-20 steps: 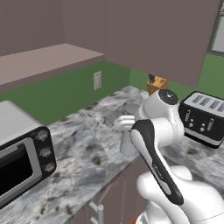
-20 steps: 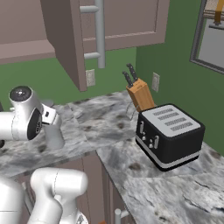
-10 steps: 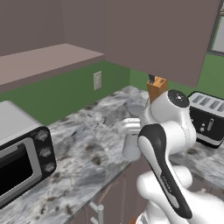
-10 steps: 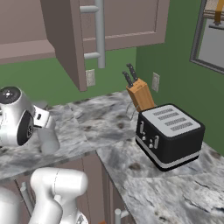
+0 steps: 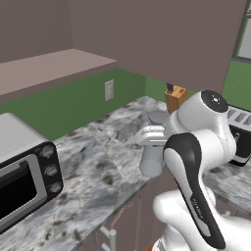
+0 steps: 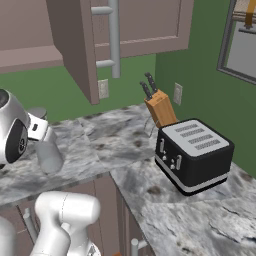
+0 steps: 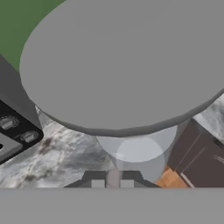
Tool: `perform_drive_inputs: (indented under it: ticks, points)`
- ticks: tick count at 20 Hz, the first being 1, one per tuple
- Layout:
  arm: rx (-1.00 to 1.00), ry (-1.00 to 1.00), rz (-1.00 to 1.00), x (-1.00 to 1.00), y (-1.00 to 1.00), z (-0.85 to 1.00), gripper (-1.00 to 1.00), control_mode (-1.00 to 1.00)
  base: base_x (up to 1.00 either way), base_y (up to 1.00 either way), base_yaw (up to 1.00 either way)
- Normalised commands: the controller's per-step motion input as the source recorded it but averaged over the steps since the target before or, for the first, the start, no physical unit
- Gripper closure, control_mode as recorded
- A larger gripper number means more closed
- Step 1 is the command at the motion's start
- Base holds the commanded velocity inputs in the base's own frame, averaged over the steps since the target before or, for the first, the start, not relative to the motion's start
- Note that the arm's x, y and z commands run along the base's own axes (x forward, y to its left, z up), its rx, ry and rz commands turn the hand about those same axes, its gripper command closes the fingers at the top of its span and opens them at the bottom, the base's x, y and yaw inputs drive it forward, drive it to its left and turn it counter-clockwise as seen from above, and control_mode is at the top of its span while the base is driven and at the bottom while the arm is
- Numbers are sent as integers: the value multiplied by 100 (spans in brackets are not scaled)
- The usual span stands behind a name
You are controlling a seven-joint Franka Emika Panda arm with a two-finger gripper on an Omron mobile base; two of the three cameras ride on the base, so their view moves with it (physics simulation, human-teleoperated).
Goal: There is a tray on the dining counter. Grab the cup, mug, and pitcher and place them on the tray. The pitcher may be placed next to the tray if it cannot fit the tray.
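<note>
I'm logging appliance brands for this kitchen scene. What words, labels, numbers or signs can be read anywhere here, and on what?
None can be read.
The toaster oven has plain knobs with no legible markings.
The toaster shows no brand.
The robot arm bears a small mark, too blurred to read.

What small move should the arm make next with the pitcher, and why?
Probably keep carrying it clear of the counter edge, still upright. The gripper is shut on the pitcher, which hangs beside the counter's front edge near the toaster oven. No tray is in sight, so it likely must travel first.
</note>
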Motion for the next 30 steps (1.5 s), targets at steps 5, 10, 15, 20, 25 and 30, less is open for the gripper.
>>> perform_drive_inputs:
  ticks: [5, 10, 15, 20, 25, 30]
  points:
    - [0, 0, 0, -30, 0, 26, 100, -100, 0, 0, 0]
    - [0, -1, 0, -18, -3, 31, 100, -100, 0, 0, 0]
    - [0, 0, 0, -6, -1, 32, 100, -100, 0, 0, 0]
    - [0, 0, 0, -10, -1, 20, 100, -100, 0, 0, 0]
    - [0, 0, 0, -10, 0, 0, 100, 100, -17, 0, 2]
    - [0, 0, 0, 0, 0, 0, 100, 100, -55, 0, 19]
